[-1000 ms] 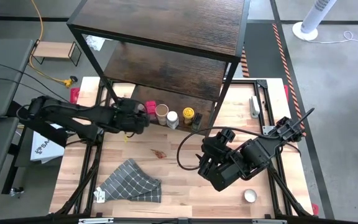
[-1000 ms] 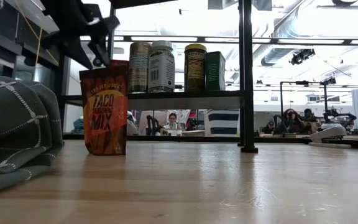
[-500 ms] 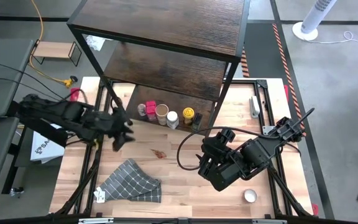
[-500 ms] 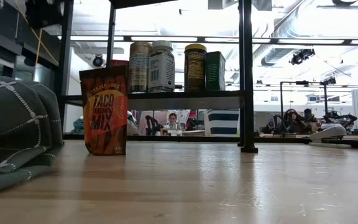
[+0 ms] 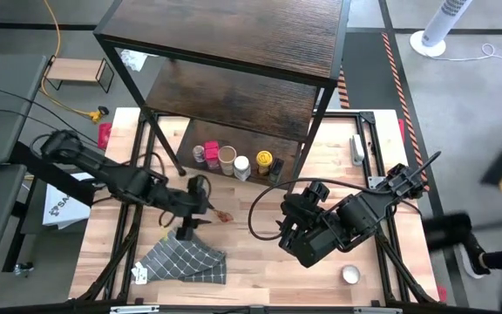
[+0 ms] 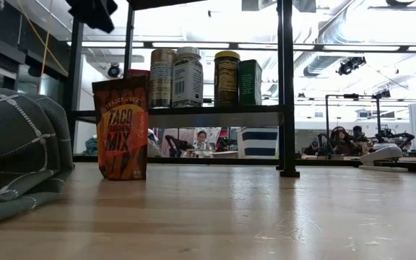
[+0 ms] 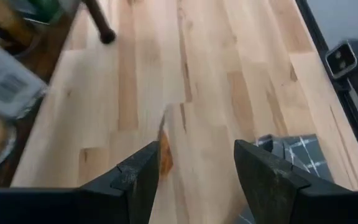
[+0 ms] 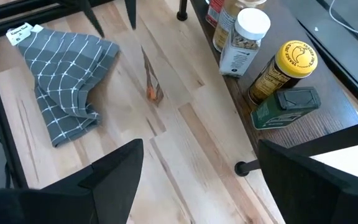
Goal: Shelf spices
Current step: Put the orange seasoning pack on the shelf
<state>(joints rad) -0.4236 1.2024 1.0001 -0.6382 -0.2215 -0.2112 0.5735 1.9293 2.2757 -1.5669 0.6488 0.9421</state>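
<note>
Left arm (image 5: 103,174): it reaches in from the left side, low over the wood table (image 5: 260,262).
Left gripper (image 5: 193,208): it hangs over the table, just left of the taco mix pouch and just above the cloth. In the left wrist view its two fingers (image 7: 138,177) stand apart with a gap, and nothing is in the left gripper (image 7: 196,149). Bare table, the pouch, the cloth and part of the shelf with its jars show past it.
Grey checked cloth (image 5: 184,259): it lies bunched up at the front left of the table, near the left gripper.
Taco mix pouch (image 5: 223,214): it is orange and stands up on its own on the table, in front of the shelf, not on it. Nothing touches it. In the low view the taco mix pouch (image 6: 121,130) stands just right of the cloth.
Spices on the shelf: they stand in a row on the bottom board, close together. From left there is a small jar (image 5: 199,153), a red one (image 5: 211,149), a tan-lid jar (image 5: 227,159), a white-lid jar (image 5: 242,166), a yellow-lid bottle (image 5: 264,161) and a dark green tin (image 5: 276,167).
Shelf (image 5: 234,35): it is tall, with dark brown boards and a thin black frame, at the back of the table.
Right gripper (image 5: 296,237): it waits over the table, right of the pouch. In the right wrist view the right gripper (image 8: 201,146) is spread wide and holds nothing.
Small round tin (image 5: 350,275): it sits on the table at the front right, near the right arm.
</note>
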